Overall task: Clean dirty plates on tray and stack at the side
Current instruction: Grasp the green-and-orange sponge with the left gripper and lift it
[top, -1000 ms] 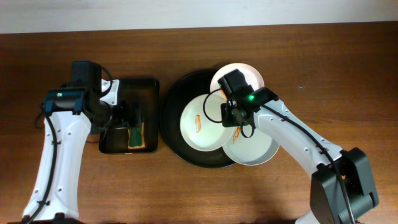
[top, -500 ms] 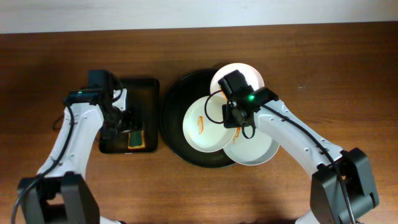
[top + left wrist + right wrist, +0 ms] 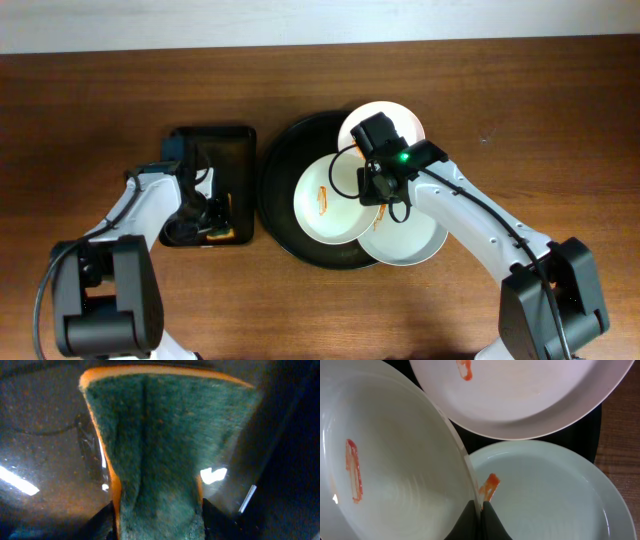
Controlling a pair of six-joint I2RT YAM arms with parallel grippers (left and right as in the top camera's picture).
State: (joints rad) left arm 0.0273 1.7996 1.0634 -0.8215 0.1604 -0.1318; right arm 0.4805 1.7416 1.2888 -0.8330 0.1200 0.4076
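Left wrist: left gripper (image 3: 159, 521) flanks the scouring sponge (image 3: 150, 445), grip uncertain, so clamp squarely mid-body; right gripper (image 3: 481, 510) pinches the rim of a smeared plate (image 3: 395, 460).

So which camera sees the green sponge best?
The left wrist view: the sponge fills it, green top and orange edge clear. Overhead shows just a bit beside the left gripper in the rectangular tray. The right wrist view shows only plates.

Sponge (image 3: 150, 450) blurred, bottom cut off; left hand's (image 3: 206, 214) hold unclear; plates (image 3: 395, 485) cropped.
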